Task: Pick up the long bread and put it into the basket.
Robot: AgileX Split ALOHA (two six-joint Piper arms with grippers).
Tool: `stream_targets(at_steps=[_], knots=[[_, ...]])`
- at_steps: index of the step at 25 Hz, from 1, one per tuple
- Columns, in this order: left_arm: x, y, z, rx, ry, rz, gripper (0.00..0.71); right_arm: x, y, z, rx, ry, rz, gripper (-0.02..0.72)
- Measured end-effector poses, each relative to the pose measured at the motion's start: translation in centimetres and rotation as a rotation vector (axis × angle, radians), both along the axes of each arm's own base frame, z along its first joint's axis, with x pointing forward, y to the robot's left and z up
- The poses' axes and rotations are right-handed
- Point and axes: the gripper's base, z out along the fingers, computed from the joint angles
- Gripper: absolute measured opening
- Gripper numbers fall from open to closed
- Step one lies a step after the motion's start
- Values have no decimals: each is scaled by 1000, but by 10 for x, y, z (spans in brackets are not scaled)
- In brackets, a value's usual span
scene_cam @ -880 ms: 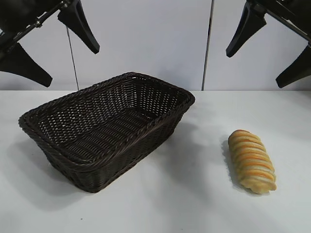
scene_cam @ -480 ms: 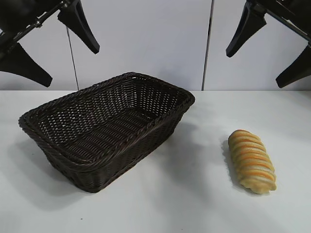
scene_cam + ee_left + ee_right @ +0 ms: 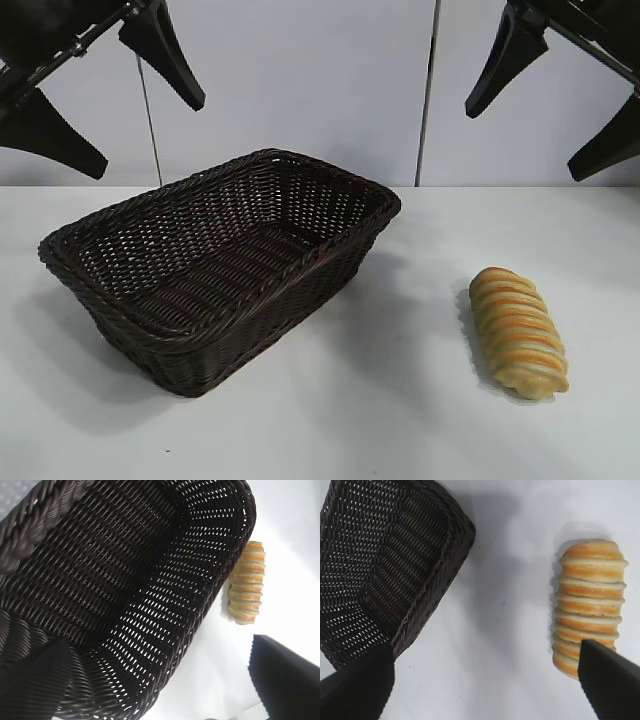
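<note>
The long bread (image 3: 518,331), golden-tan with crosswise ridges, lies on the white table at the right front. It also shows in the right wrist view (image 3: 589,606) and in the left wrist view (image 3: 246,584). The dark brown wicker basket (image 3: 150,335) stands at the left centre, with nothing inside; it also shows in the left wrist view (image 3: 115,580) and the right wrist view (image 3: 385,565). My left gripper (image 3: 100,95) hangs open and empty high above the basket's left end. My right gripper (image 3: 555,85) hangs open and empty high above the bread.
The white table (image 3: 380,400) runs to a pale back wall with two vertical seams (image 3: 428,90). Bare table lies between the basket and the bread.
</note>
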Motion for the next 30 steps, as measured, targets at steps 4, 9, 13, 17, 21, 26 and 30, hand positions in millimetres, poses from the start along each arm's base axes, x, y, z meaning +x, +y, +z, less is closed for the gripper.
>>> stream_targets(at_steps=[4, 9, 13, 17, 21, 26, 30], knots=[[0, 0, 0, 0, -1, 0, 694, 0, 0, 0, 0, 0, 0, 694], [1, 0, 0, -2, -10, 13, 694, 0, 0, 0, 0, -3, -2, 694], [-4, 5, 3, 36, 25, 40, 694, 0, 0, 0, -1, -4, -1, 694], [-25, 20, 16, 152, 21, 108, 691, 0, 0, 0, -2, -6, 3, 694], [-53, 33, 3, 195, 58, 203, 690, 0, 0, 0, -4, -8, 7, 694], [-68, 29, -46, 172, 142, 259, 690, 0, 0, 0, -6, -11, 10, 694], [-60, 23, -70, 118, 159, 339, 690, 1, 0, 0, -7, -14, 12, 694]])
